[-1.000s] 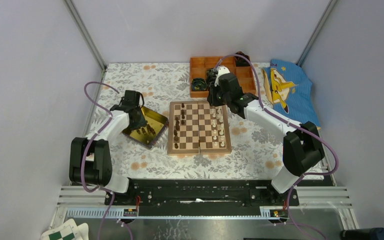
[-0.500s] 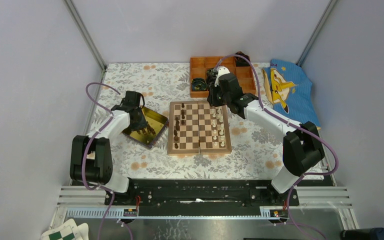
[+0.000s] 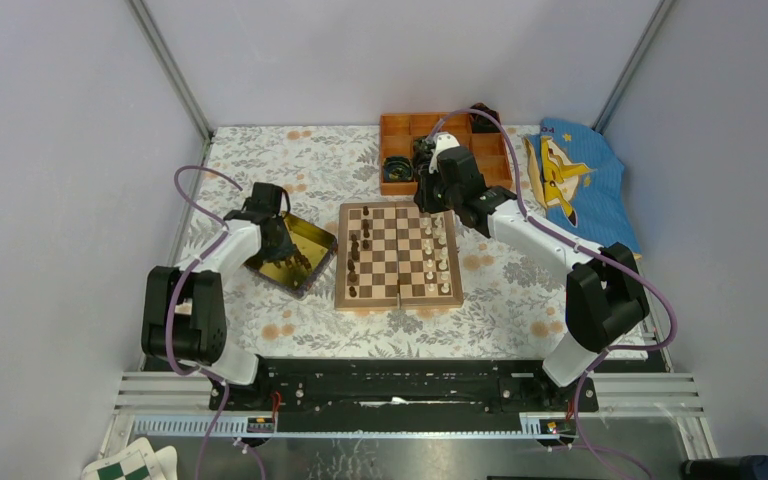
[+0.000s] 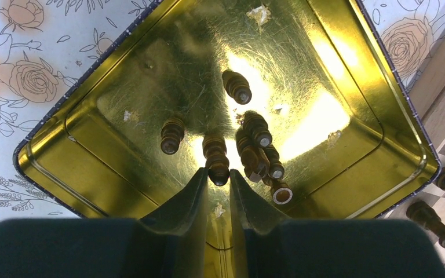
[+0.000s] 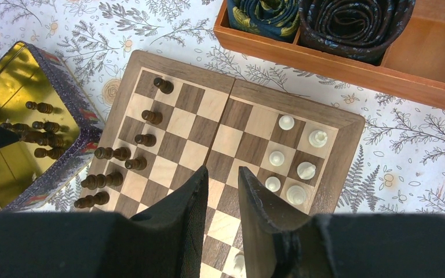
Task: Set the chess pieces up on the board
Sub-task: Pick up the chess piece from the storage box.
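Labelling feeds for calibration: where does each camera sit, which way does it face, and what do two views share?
Top external: high behind the bases, looking down over the table; left arm and right arm show.
Left wrist: above the gold tray, facing down into it; own fingers show.
Right wrist: above the board, facing down; own fingers show.
Shared: both wrist views catch the tray's dark pieces.

tray (image 3: 310, 235) L of board (image 3: 395, 260), box (image 3: 400, 130) behind board, pcs (image 5: 287, 121) on board & in tray
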`<state>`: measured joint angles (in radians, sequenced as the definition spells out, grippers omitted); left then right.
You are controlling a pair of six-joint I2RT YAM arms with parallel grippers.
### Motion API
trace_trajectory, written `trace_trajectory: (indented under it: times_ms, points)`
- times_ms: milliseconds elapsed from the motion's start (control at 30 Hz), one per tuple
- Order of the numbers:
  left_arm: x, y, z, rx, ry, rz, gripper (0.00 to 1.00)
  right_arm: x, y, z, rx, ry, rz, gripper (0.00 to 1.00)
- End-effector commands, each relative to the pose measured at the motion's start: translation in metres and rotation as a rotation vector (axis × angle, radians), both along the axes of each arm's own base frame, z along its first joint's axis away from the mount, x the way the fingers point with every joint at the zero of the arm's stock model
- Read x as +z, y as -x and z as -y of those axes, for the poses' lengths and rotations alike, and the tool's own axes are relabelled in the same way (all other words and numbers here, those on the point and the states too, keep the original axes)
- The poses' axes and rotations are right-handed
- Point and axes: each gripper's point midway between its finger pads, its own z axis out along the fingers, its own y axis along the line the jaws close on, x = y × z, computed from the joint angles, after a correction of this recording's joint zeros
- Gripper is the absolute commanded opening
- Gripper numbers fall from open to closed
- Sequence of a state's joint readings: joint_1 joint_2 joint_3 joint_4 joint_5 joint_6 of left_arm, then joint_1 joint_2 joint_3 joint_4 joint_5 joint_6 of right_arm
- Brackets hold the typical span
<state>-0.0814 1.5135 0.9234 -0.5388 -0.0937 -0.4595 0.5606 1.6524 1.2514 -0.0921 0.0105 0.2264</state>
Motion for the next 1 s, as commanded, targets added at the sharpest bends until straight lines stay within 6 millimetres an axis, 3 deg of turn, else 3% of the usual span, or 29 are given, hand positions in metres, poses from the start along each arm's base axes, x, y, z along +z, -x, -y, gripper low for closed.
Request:
trace_trajectory:
  times_ms: [0, 467, 633, 967]
  points:
    - [-0.001, -0.01, -0.004, -0.001, -0.004, 0.036, 0.23, 0.019, -0.003, -0.005, 0.014, -0.057, 0.041, 0.32]
    - [0.009, -0.008, -0.005, 0.0, -0.008, 0.055, 0.02, 0.021, -0.002, -0.006, 0.017, -0.064, 0.045, 0.32]
    - [0.024, -0.008, -0.008, 0.007, -0.022, 0.086, 0.0, 0.022, -0.002, -0.007, 0.019, -0.068, 0.048, 0.32]
    - [0.072, -0.01, -0.008, 0.011, -0.02, 0.191, 0.0, 0.024, -0.004, -0.008, 0.02, -0.073, 0.051, 0.32]
